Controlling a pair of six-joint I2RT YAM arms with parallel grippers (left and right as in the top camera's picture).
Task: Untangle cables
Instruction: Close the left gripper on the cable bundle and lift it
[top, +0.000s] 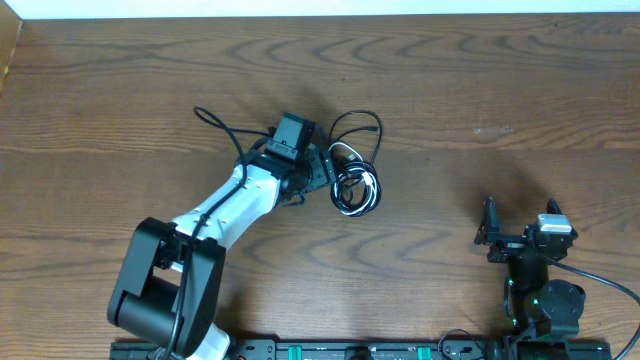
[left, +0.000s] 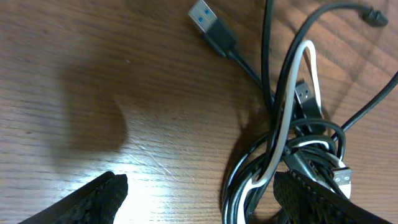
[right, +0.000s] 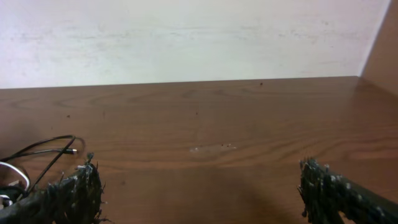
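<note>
The cables (top: 354, 186) lie as a tangled bundle of black cords and one white cord on the wooden table, with a black loop (top: 356, 128) spreading behind it. My left gripper (top: 325, 172) is open right at the bundle's left side. In the left wrist view the bundle (left: 292, 149) sits by the right finger, a USB plug (left: 210, 23) points up left, and the jaws (left: 199, 196) stand wide apart with bare wood between them. My right gripper (top: 520, 232) is open and empty, far to the right of the cables; its wrist view shows a cable end (right: 43, 149) at far left.
The left arm's own black wire (top: 222, 130) loops over the table behind the arm. The table's back edge meets a white wall (right: 186, 37). A black rail (top: 350, 350) runs along the front edge.
</note>
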